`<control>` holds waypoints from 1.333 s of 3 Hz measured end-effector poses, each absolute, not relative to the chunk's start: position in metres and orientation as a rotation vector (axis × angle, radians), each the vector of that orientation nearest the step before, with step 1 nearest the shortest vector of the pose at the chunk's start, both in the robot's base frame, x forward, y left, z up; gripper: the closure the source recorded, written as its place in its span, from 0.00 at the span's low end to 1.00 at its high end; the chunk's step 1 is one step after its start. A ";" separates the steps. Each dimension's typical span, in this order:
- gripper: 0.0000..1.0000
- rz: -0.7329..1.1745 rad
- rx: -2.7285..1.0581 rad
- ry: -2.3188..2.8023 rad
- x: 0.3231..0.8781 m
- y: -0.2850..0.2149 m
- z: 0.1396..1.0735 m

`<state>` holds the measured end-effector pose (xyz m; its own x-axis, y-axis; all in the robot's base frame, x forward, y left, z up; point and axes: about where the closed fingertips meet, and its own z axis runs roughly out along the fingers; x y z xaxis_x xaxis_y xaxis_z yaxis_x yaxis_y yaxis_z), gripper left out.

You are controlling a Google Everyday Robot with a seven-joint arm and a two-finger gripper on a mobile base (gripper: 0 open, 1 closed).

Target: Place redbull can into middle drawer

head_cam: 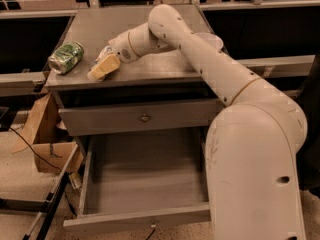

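Note:
The redbull can (104,52) lies on its side on the cabinet top (165,66) near the front left; only a small silver-white part shows behind the gripper. My gripper (102,68) reaches in from the right and sits low over the can, its tan tip close to the top's front edge. The middle drawer (136,218) is pulled open below, a deep grey box with nothing in it.
A fat green-patterned can (66,57) lies on its side left of the gripper. The upper drawer front (144,117) with its round knob is closed. A white bowl (212,39) sits behind my arm. A cardboard box (46,146) stands on the floor at left.

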<state>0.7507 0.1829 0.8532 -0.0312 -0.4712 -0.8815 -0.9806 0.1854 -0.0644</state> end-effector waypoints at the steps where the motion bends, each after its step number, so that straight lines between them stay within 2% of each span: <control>1: 0.27 0.776 -1.406 1.633 0.751 0.184 0.852; 3: 0.72 0.719 -1.378 1.644 0.741 0.165 0.860; 4: 0.96 0.651 -1.351 1.637 0.718 0.140 0.882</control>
